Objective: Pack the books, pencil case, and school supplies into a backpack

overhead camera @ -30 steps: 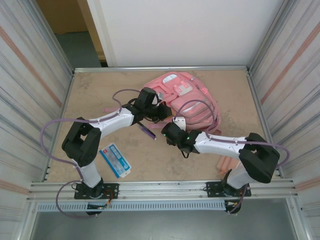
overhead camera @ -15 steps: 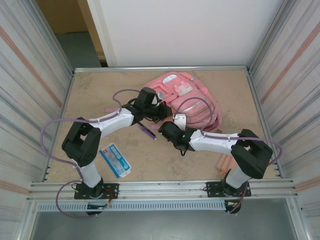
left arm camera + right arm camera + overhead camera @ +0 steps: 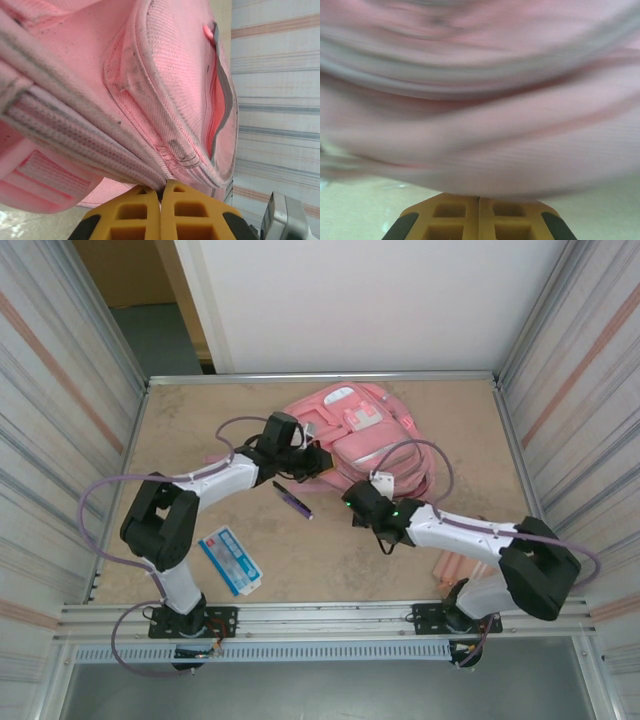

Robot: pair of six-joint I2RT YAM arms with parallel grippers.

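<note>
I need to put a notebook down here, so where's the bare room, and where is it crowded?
Bare table: the far left corner, between the left wall and the backpack, and near centre, between the pencil case and the right arm. Crowded: the middle, where the left arm, the right arm and the purple pen cluster by the backpack.

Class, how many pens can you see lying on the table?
1. A purple pen lies on the table just in front of the backpack. Another may be hidden from view.
</note>
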